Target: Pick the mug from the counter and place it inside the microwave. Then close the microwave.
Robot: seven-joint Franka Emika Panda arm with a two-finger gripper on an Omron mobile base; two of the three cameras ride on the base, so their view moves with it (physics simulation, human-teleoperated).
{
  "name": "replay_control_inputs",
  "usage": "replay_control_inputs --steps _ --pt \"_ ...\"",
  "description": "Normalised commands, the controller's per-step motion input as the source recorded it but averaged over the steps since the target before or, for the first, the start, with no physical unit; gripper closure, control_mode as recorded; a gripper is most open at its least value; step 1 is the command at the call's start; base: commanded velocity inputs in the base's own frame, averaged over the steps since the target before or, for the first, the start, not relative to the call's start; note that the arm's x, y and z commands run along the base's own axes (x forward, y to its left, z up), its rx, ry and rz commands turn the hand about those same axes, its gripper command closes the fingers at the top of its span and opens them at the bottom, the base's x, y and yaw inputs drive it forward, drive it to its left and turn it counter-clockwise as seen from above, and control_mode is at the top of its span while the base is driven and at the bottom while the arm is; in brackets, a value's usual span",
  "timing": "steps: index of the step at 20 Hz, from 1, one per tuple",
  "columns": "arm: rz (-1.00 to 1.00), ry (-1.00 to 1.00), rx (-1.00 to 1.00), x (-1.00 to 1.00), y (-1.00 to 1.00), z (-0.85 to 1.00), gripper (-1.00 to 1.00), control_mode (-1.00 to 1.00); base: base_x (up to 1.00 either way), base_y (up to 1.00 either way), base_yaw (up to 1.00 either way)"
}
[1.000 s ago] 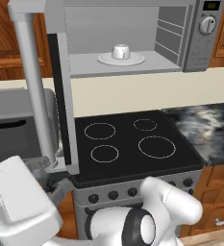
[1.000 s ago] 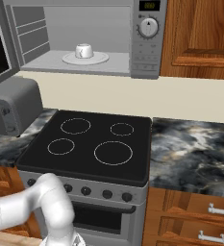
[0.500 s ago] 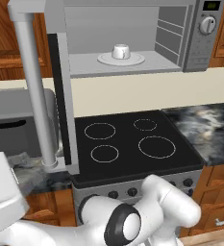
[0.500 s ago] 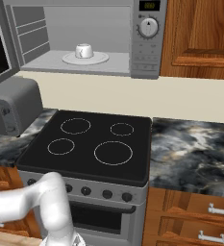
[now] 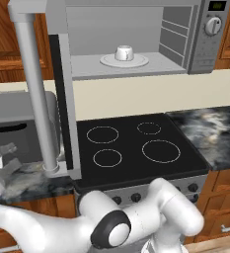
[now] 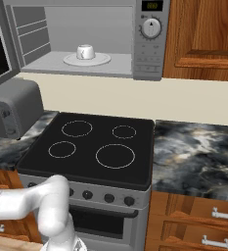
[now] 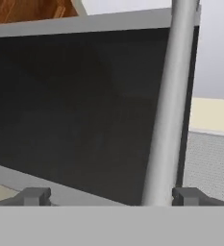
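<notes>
inside the open microwave (image 5: 195, 44), the small white mug (image 5: 124, 52) sits on the round white plate (image 5: 106, 61), near the middle of the grey cavity. from the right base view the mug (image 6: 85, 51) rests on that plate (image 6: 102, 60) with its handle toward the front. the microwave door (image 5: 62, 104) stands swung wide open, its long bar handle (image 5: 35, 94) running top to bottom at the left. in the hand view the dark glass door (image 7: 75, 110) is close ahead, with the bar handle (image 7: 167, 101) crossing it on the right. the gripper (image 7: 111, 197) is spread wide, one dark fingertip (image 7: 34, 196) well apart from the other, holding nothing. below lies a black stovetop (image 6: 93, 147) between stretches of dark marbled counter (image 6: 198, 152). a grey toaster (image 6: 12, 108) stands on the counter at the left.
</notes>
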Motion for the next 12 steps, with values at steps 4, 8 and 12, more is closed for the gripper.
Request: replay_control_inputs --steps 4,8,12 --pt "-0.02 0.0 0.0 0.32 0.03 0.0 -1.0 -1.0 0.0 0.0 0.0" --pt "0.0 0.0 0.08 -0.04 -0.42 0.07 -1.0 -1.0 0.0 0.0 0.0" --pt "0.0 -0.03 0.2 -0.26 -0.7 0.27 -1.0 -1.0 0.0 0.0 0.0"
